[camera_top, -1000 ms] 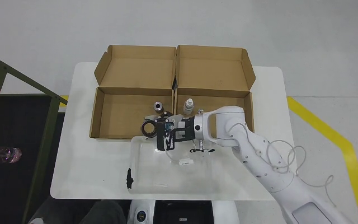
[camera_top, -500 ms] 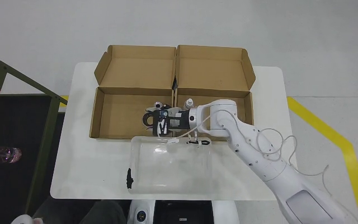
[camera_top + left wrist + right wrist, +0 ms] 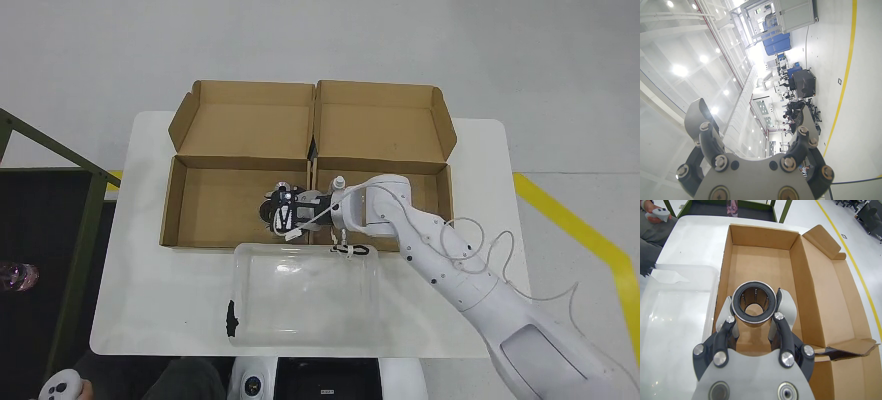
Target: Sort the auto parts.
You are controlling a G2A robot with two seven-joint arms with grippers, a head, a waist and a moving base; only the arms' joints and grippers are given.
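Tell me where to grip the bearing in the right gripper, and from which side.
Take the bearing by its curved outer wall, coming from the side and pinching across its width, as the right gripper has it. It is a hollow sleeve; its open ends give no pinch.

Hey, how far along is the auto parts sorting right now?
Done, apparently: one small part stands in the left cardboard box, a second small part in the right cardboard box, both by the shared wall. In hand: the right gripper is shut on a ring-shaped bearing above the left box floor. Left: setting it down; whether more parts wait in the clear bin is unclear.
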